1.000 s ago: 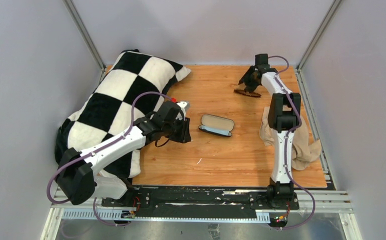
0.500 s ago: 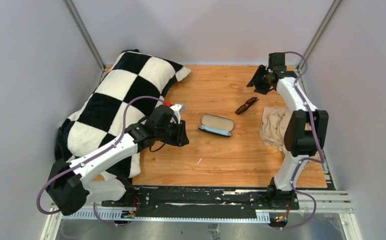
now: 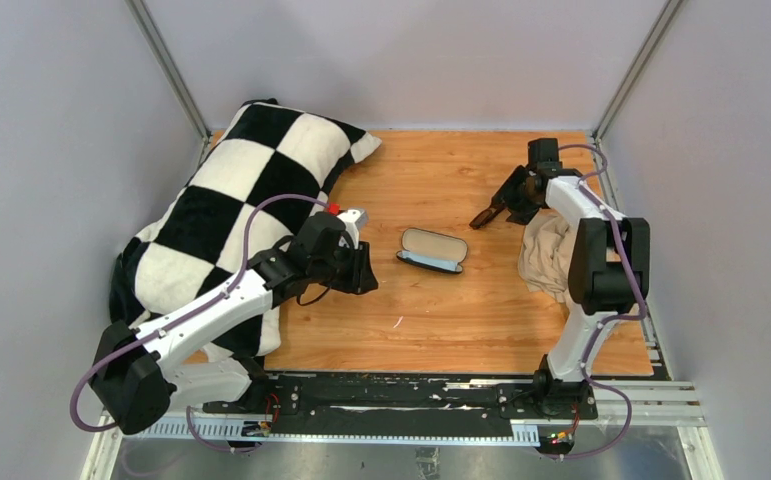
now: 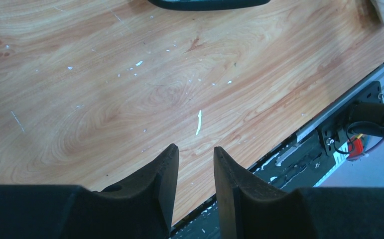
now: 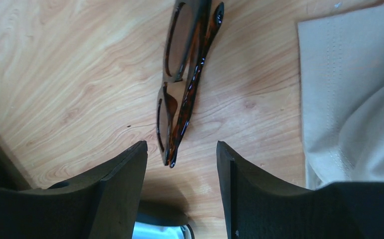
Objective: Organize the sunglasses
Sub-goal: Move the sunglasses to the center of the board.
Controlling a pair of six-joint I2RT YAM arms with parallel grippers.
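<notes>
Sunglasses (image 5: 182, 84) lie folded and flat on the tabletop (image 3: 431, 320), right of the open case (image 3: 432, 249) and further back, not in it yet. Right gripper (image 5: 181, 145) is low over their near end, jaws apart with a finger on either side of the tip, gripping nothing. Looks lined up to close across the thin folded frame. Beige cloth (image 5: 349, 99) is just beside the glasses on the far side from the case, so I'd watch for a snag. Left gripper (image 4: 195, 148) hangs left of the case, jaws at a narrow gap, empty. My guess is it's there to steady the case.
</notes>
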